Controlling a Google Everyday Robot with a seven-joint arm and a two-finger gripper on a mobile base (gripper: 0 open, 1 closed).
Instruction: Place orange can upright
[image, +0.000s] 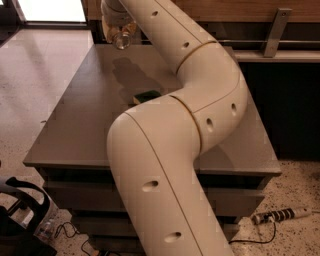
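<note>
My gripper (116, 26) is at the top left, raised above the far left part of the grey table (75, 125). It is shut on the orange can (121, 38), a small copper-brown can whose shiny silver end points down and toward the camera. The can hangs tilted in the air, clear of the tabletop, and its shadow falls on the table below. My large cream arm (200, 100) crosses the middle of the view and hides the table's far right part.
A green and yellow sponge (146, 95) lies on the table next to the arm's elbow. A wooden wall and metal bracket (274, 30) stand behind the table. A power strip (280, 216) lies on the floor at the right, dark gear (20, 220) at the lower left.
</note>
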